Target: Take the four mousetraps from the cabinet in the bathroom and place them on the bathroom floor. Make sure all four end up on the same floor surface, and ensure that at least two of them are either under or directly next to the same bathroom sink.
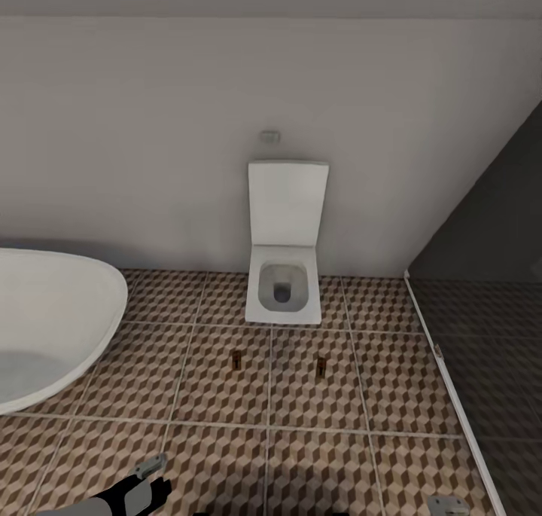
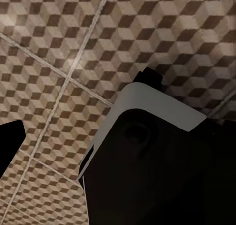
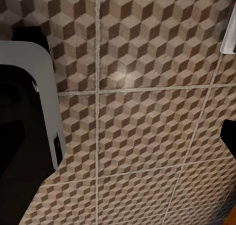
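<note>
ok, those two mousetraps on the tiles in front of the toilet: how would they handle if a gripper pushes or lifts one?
Each mousetrap looks like a small flat board, so probably stiff and light. Lying flat on the bathroom floor, it should slide rather than roll or tip. The low profile likely makes pinching awkward; detail is too small to judge further.

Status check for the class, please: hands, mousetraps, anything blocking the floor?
Left hand low over the tiles, carrying nothing visible. Two mousetraps on the bathroom floor before the toilet. Bathtub to the left; path between open.
</note>
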